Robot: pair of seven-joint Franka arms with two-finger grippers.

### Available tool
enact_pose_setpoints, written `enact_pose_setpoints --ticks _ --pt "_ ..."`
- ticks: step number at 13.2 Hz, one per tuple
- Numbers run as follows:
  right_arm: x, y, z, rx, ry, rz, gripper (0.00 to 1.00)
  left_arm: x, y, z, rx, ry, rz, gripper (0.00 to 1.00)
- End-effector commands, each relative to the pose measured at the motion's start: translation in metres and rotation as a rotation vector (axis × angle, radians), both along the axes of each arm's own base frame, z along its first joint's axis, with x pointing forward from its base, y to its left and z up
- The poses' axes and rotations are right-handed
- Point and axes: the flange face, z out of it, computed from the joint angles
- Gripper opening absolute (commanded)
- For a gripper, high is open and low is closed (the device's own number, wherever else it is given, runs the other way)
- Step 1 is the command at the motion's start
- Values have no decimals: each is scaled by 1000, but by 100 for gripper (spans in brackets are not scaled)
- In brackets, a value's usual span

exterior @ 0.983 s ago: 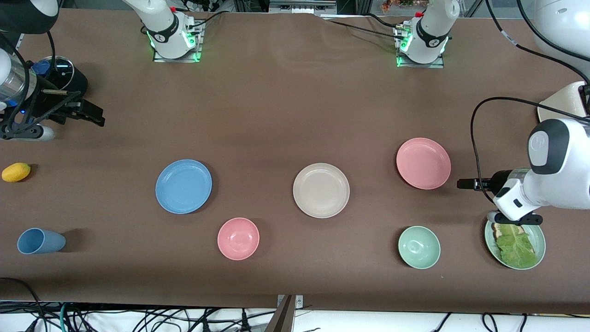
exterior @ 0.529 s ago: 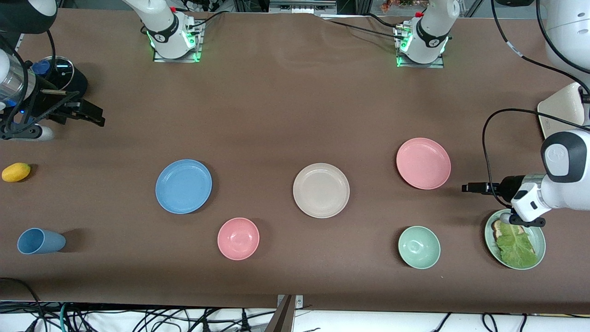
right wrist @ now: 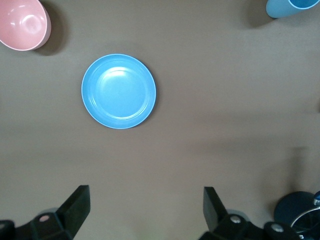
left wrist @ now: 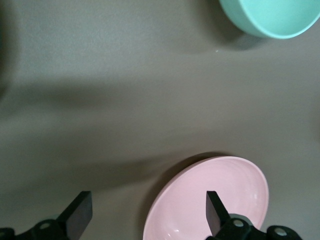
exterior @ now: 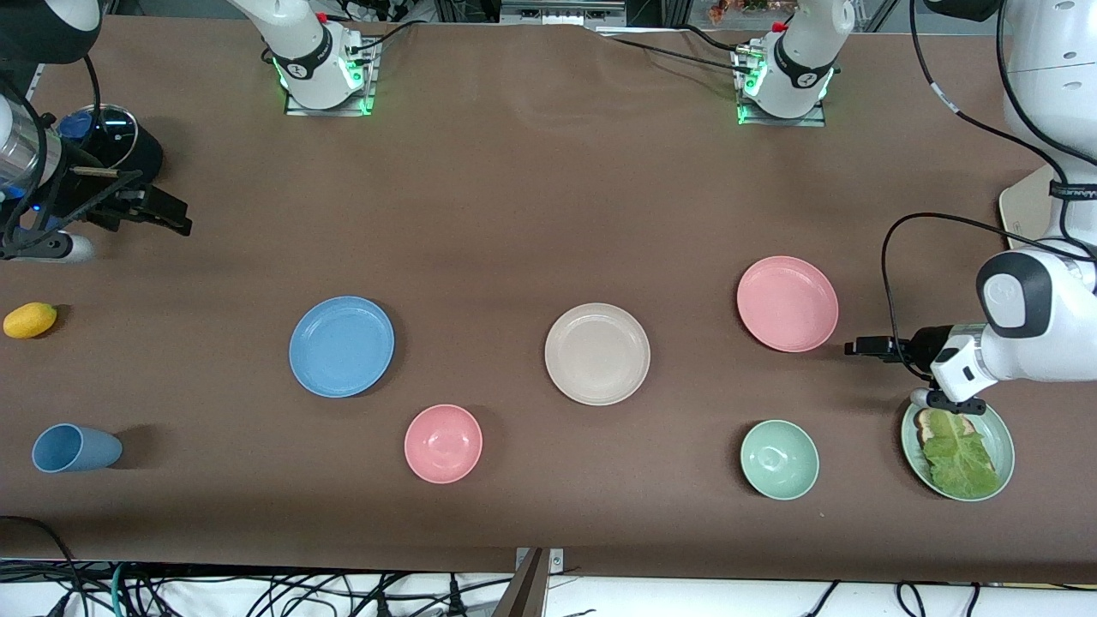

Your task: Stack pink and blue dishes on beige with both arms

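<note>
The pale pink plate [exterior: 787,303] lies toward the left arm's end of the table. The beige plate [exterior: 597,353] sits mid-table, and the sky blue plate [exterior: 341,346] lies toward the right arm's end. My left gripper [exterior: 862,346] hovers open over the cloth just off the pink plate's rim. In the left wrist view the pink plate [left wrist: 210,200] shows partly between the spread fingers of the left gripper [left wrist: 147,220]. My right gripper [exterior: 164,214] hangs open over bare cloth, well apart from the blue plate [right wrist: 119,91], and nothing is between the fingers of the right gripper [right wrist: 145,210].
A pink bowl [exterior: 443,443] and a mint bowl [exterior: 779,459] sit nearer the camera than the plates. A mint plate with lettuce [exterior: 957,452] lies under the left wrist. A blue cup [exterior: 75,448], a yellow fruit [exterior: 30,320] and a black round pot [exterior: 120,141] are near the right arm's hand.
The left arm's hand drew back from the pink plate, then came back toward its rim, with the wrist lower. The right arm has barely shifted. No plate has moved.
</note>
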Motion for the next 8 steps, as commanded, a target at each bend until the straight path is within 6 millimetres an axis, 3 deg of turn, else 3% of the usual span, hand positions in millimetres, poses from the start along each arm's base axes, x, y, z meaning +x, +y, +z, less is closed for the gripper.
enact_pose_setpoints --ticks 1,5,8 --pt "3 0 4 20 -2 -9 100 -36 -2 0 -27 -74 -23 100" --pt "4 -3 2 19 1 -15 100 -64 -12 -10 -29 -164 -50 100" --pt "7 0 -4 18 10 -12 100 -88 -15 -32 -63 -224 -64 100"
